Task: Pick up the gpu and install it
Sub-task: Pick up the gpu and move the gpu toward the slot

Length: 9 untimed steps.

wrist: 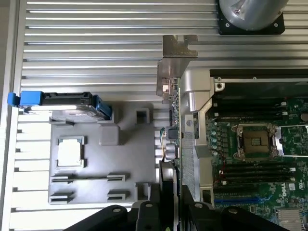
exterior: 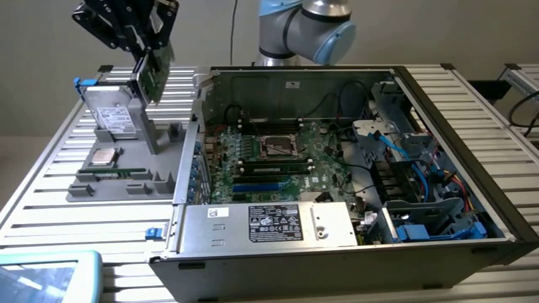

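One gpu [exterior: 156, 74] hangs upright at the exterior view's upper left, pinched between the gripper [exterior: 151, 53] jaws, above the grey holder tray [exterior: 118, 189]. The tray holds a hard drive [exterior: 113, 117], CPU [exterior: 103, 156] and memory stick [exterior: 113, 171]. The open computer case [exterior: 354, 265] holds the motherboard [exterior: 329, 165].

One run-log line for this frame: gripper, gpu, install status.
gripper: shut on gpu | gpu: held in air over gray parts tray | computer case: open, gpu not yet installed
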Available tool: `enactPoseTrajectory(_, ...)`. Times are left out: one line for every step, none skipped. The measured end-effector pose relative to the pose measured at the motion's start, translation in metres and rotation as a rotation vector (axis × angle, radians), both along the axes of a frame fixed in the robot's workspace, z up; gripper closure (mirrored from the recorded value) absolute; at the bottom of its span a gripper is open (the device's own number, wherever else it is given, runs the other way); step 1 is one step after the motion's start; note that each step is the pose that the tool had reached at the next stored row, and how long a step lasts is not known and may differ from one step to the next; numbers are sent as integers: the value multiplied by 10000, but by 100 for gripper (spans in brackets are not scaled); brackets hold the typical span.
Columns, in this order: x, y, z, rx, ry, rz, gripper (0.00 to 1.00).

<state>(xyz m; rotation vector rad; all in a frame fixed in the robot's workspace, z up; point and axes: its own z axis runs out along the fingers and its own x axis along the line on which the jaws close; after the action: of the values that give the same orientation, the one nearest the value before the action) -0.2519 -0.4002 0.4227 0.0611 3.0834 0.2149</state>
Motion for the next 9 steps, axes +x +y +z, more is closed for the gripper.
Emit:
enactPoseTrajectory(21, -2, 16, 3, 46, 0, 73)
enactPoseTrajectory(47, -4, 31, 4, 79, -1, 73)
enactPoseTrajectory(83, -7, 46, 5, 95, -1, 73)
enactPoseTrajectory(123, -11, 61, 7, 104, 0, 73)
enactPoseTrajectory(168, -16, 76, 8, 108, 1, 73)
enactPoseTrajectory(212, -22, 92, 8, 112, -1, 73)
enactPoseTrajectory(259, -27, 107, 10, 115, -1, 73)
enactPoseTrajectory(303, -32, 120, 11, 118, -1, 73)
enactPoseTrajectory(346, -38, 130, 12, 125, 0, 73)
